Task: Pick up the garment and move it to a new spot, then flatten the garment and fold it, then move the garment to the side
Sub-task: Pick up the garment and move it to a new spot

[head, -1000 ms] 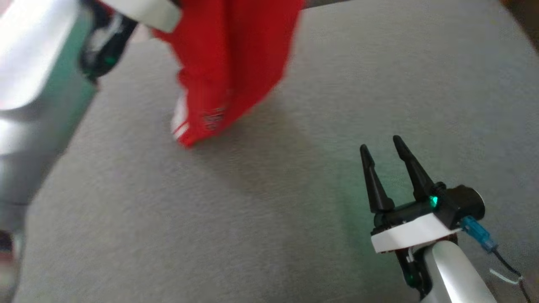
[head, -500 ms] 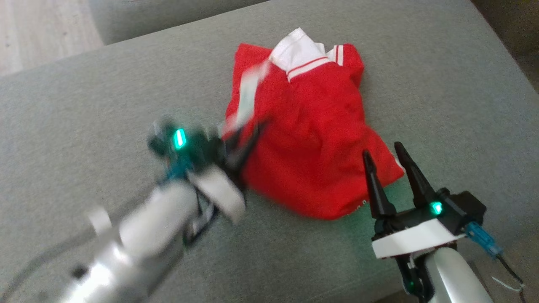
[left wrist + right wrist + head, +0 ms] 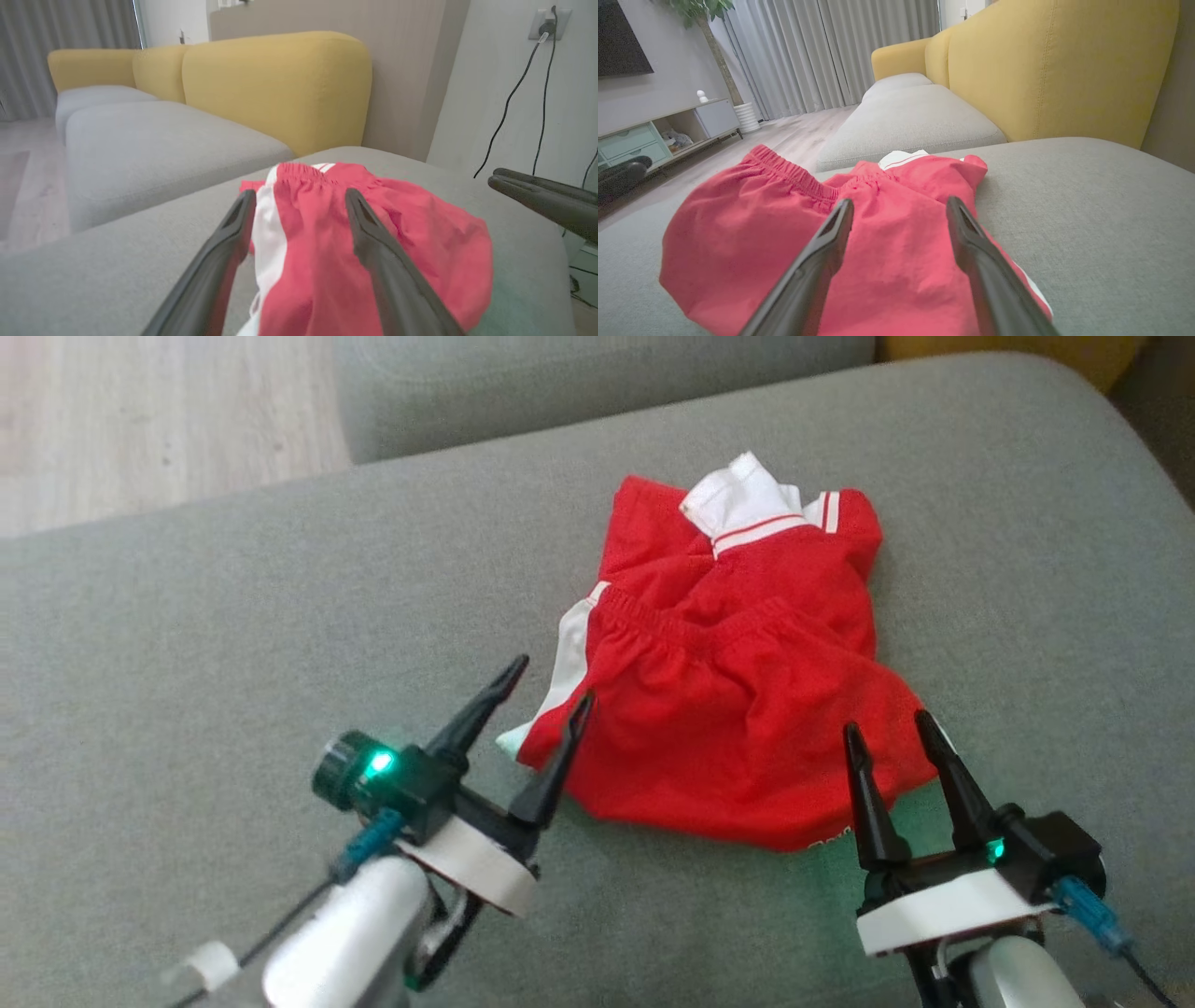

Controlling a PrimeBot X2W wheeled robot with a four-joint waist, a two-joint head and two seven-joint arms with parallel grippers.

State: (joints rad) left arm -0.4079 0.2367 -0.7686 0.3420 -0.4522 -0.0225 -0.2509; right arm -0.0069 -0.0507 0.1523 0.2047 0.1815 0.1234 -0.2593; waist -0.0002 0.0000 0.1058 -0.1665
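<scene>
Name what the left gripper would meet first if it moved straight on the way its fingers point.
Probably the red garment, at its near edge by the white stripe; the left gripper is open, though depth is unclear.

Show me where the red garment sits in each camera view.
Head view: garment centre-right, on the grey cushion.
Left wrist view: garment lower centre.
Right wrist view: garment lower left to centre.
Shared landmark: its gathered elastic waistband.
</scene>
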